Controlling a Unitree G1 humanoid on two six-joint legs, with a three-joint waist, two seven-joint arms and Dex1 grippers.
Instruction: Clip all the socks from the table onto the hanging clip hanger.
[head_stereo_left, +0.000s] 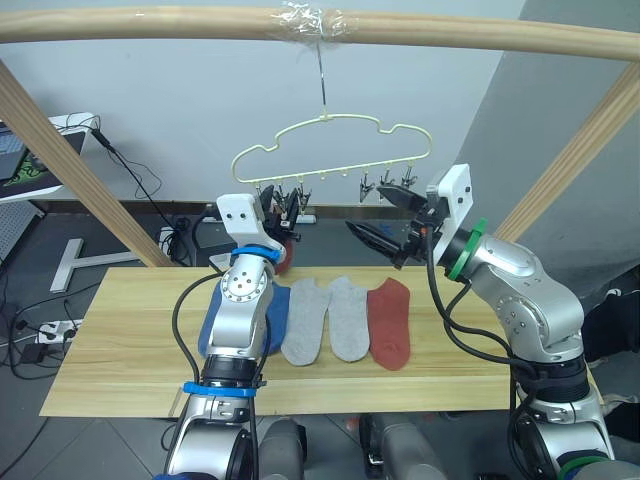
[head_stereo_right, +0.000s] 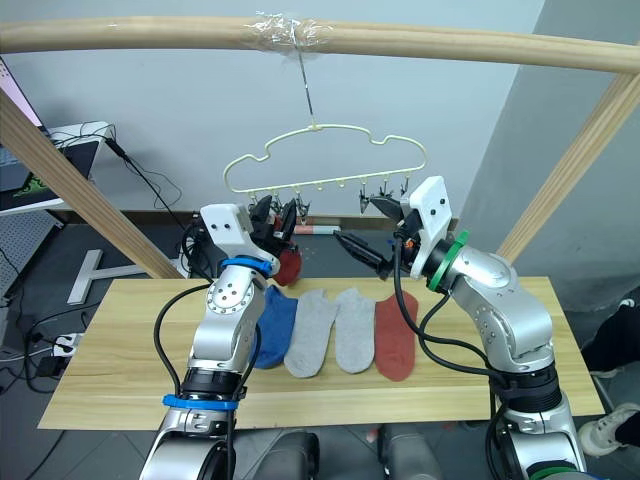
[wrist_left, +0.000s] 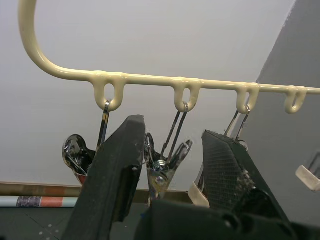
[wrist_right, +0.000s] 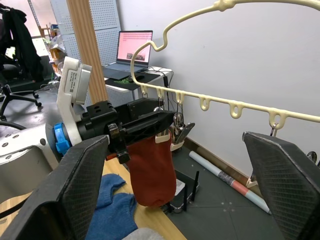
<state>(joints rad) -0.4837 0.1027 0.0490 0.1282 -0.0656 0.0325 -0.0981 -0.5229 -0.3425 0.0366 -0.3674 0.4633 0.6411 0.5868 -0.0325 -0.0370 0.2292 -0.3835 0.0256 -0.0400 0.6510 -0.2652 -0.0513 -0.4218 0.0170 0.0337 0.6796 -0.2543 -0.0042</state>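
Note:
The pale-yellow clip hanger (head_stereo_left: 330, 135) hangs by its hook from the top pole. My left gripper (head_stereo_left: 278, 208) is raised to its left end, open, with one metal clip (wrist_left: 161, 170) between its fingers (wrist_left: 120, 160). A rust-red sock (wrist_right: 152, 170) hangs just below that end; a bit of red shows in the leftmost clip (wrist_left: 77, 160). My right gripper (head_stereo_left: 370, 210) is open wide and holds nothing, just below the right-hand clips (head_stereo_left: 385, 185). On the table (head_stereo_left: 120, 340) lie a blue sock (head_stereo_left: 277, 322), partly behind my left arm, two grey socks (head_stereo_left: 305, 322) (head_stereo_left: 348, 318) and a red sock (head_stereo_left: 390, 322).
A round wooden pole (head_stereo_left: 450, 30) spans overhead on slanted posts (head_stereo_left: 60, 150) (head_stereo_left: 580, 150) at both sides. Behind the table are a desk with a laptop (wrist_right: 135, 47) and cables on the floor (head_stereo_left: 40, 330).

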